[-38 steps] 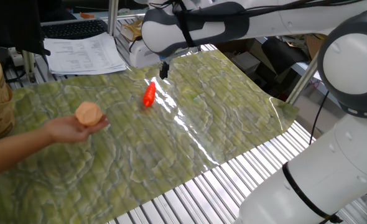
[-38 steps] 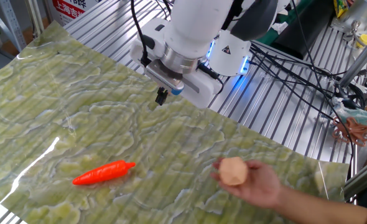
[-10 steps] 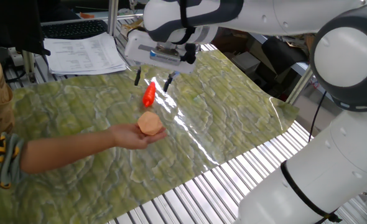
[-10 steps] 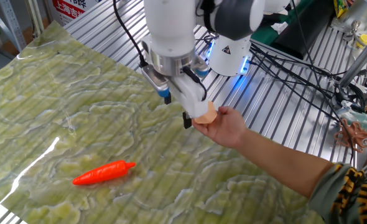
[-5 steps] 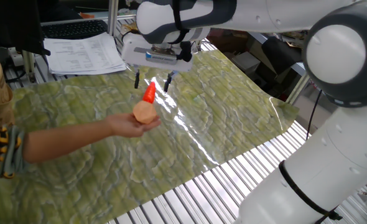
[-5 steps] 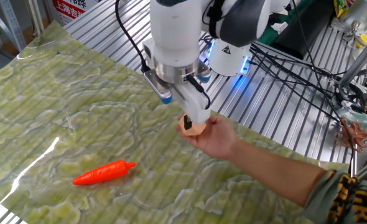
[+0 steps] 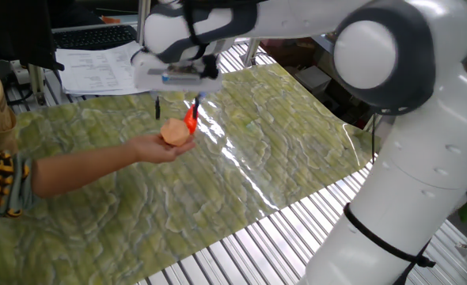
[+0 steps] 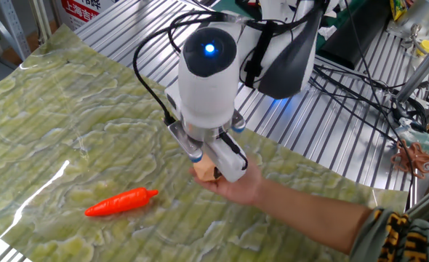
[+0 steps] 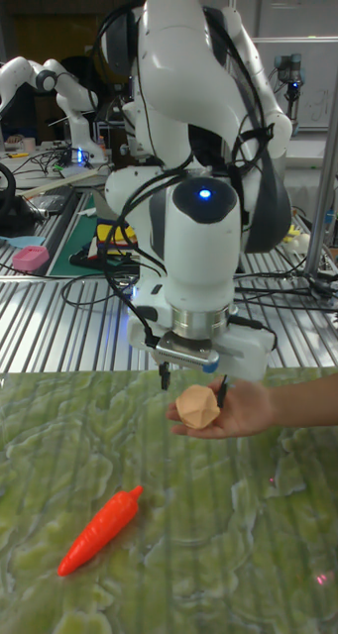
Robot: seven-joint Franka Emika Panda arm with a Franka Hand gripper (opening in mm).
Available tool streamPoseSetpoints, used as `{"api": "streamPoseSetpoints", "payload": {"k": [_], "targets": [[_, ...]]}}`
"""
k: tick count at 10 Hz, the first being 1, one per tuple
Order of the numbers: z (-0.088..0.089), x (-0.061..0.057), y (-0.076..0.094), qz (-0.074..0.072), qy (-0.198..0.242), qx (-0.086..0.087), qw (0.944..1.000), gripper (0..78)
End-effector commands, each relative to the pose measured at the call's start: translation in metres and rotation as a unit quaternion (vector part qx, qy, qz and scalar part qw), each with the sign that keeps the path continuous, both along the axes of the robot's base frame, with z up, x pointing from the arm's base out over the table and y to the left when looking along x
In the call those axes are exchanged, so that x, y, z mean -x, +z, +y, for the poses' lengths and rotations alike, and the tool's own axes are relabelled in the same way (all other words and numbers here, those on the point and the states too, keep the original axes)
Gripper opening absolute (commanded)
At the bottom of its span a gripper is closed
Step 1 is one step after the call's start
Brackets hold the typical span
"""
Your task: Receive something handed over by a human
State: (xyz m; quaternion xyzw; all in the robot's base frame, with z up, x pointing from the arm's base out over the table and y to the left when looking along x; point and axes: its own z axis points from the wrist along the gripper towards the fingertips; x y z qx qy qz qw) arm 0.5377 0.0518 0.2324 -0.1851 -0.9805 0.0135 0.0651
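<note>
Tall fixed view: the white arm comes straight down from above, wrist vertical, blue light glowing on its last joint, and the claw (image 9: 192, 384) hangs right over the lump (image 9: 197, 406). Its two dark fingers (image 9: 222, 390) are spread wide, one tip on each side of the lump, and a gap shows at the left side, so the claw is released and grips nothing. The lump sits in the palm of the hand (image 9: 231, 409), which comes in from the right with palm up, fingers cupped under it, forearm level above the desk (image 9: 238, 545).

One fixed view: the same moment from the side. The hand (image 7: 156, 146) reaches in from the left, its yellow-and-black sleeve (image 7: 2, 187) at the picture's edge. The lump (image 7: 175, 132) rests on the palm, directly under the claw (image 7: 176, 106), with the fingers pointing down toward it. The chili (image 7: 191, 119) lies just beyond the lump, partly hidden behind it.

The other fixed view: the arm's round joint fills the middle, and the claw (image 8: 213, 169) blocks most of the lump (image 8: 203, 172); only a peach edge peeks out above the hand (image 8: 240, 186). The chili (image 8: 120, 202) lies flat on the desk (image 8: 47, 124), well to the left of the hand.

Count: one arm, one claw, one hand, one lump, one chili.
</note>
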Motion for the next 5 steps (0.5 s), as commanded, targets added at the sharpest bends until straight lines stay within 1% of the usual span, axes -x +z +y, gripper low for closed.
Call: {"api": "streamPoseSetpoints", "payload": {"k": [1, 2, 3, 4, 5], "targets": [[0.046, -0.019, -0.066, 0.042, 0.029, 0.082, 0.9953, 77.4], [0.047, -0.02, -0.073, 0.021, 0.01, 0.066, 0.9976, 77.4], [0.05, -0.023, -0.08, 0.006, 0.003, 0.046, 0.9989, 77.4], [0.05, -0.028, -0.085, -0.002, 0.009, 0.03, 0.9995, 77.4], [0.049, -0.032, -0.09, -0.008, 0.016, 0.026, 0.9995, 77.4]]}}
